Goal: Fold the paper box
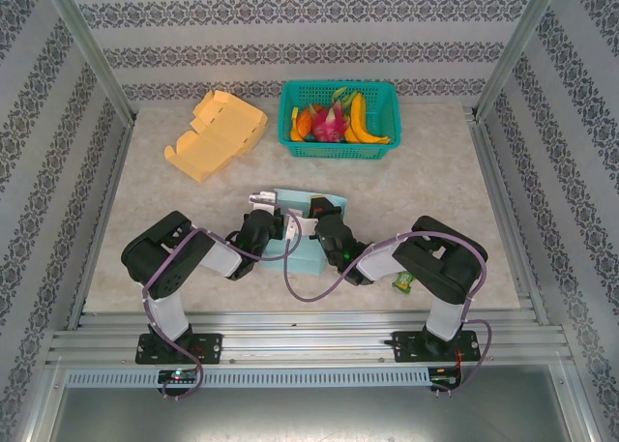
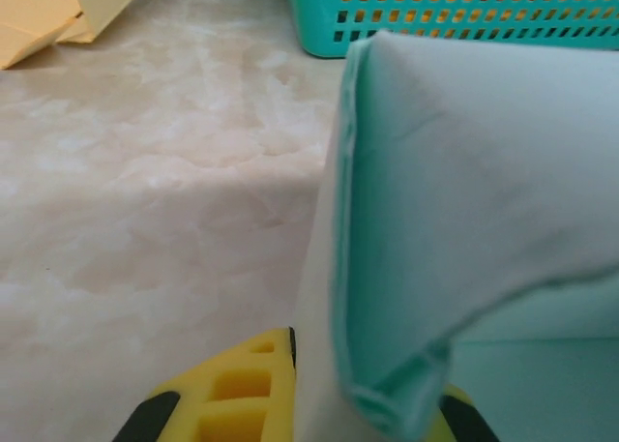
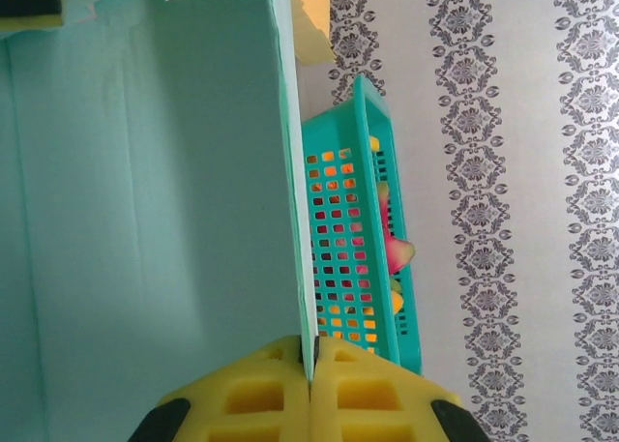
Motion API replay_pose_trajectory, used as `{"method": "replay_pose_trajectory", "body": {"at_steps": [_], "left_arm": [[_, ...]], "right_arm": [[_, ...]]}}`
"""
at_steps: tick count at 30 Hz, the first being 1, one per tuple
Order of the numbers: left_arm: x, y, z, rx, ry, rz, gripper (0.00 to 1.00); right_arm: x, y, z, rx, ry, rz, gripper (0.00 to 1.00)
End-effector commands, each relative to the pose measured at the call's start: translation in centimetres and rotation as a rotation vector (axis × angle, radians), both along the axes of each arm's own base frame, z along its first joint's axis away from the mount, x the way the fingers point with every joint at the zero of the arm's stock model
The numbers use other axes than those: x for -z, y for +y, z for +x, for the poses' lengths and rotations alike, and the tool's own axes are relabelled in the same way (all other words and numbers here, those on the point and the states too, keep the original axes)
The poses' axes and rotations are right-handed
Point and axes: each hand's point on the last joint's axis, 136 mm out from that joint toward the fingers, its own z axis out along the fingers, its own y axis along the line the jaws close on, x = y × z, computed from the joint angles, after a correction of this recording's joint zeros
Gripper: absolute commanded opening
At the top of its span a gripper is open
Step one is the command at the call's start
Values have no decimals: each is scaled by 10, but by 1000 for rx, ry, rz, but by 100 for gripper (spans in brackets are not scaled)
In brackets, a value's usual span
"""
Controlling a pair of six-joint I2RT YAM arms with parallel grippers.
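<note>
Item under inspection: the paper box [image 1: 308,253], pale teal, sits at the centre of the top view, on the table [image 1: 435,195] between the two arms, partly assembled with its walls raised.

Left gripper [image 1: 288,231]: at the box's left wall. In the left wrist view the gripper [image 2: 368,408] is at the bottom edge, and a folded, double-layer wall of the paper box [image 2: 464,191] stands between its yellow fingers [image 2: 247,389]. The jaws are closed, pinching that wall.

Right gripper [image 1: 319,221]: at the box's upper edge, just beside the left one. In the right wrist view the gripper [image 3: 310,360] has its yellow fingers [image 3: 261,394] pressed together with one thin wall of the paper box [image 3: 145,220] clamped between them, with no gap to be seen.

Surroundings: a teal basket [image 1: 382,94] holding fruit [image 1: 334,121] stands at the upper centre of the top view, well apart from the box. A yellow cardboard sheet [image 1: 218,132], cut and creased but unassembled, lies at the upper left beside the basket. A small green packet [image 1: 403,282] lies at the lower right, next to the right arm; what it contains cannot be determined.
</note>
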Motion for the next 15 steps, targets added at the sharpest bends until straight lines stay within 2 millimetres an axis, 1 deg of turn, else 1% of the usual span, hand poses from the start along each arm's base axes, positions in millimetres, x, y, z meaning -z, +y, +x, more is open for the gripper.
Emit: {"method": "replay_pose_trajectory", "body": {"at_steps": [1, 3, 6, 8, 9, 12, 14, 15], "left_arm": [[-9, 40, 11, -220, -48, 4, 0], [-8, 43, 11, -234, -47, 10, 0], [-7, 41, 14, -234, -36, 22, 0], [-7, 36, 16, -210, -35, 21, 0], [-8, 33, 16, -195, -39, 19, 0], [-8, 20, 18, -119, -43, 20, 0], [-7, 13, 19, -74, -38, 29, 0], [-6, 9, 18, -48, -35, 34, 0]], "right_arm": [[-1, -9, 3, 41, 13, 47, 0], [0, -8, 2, 34, 17, 48, 0], [0, -4, 0, 12, 17, 61, 0], [-5, 0, -2, -5, 11, 100, 7], [-7, 2, -4, -20, 16, 116, 8], [-15, 6, -11, -66, 50, 180, 18], [-24, 7, -18, -98, 76, 234, 26], [-27, 7, -22, -111, 90, 256, 33]]}}
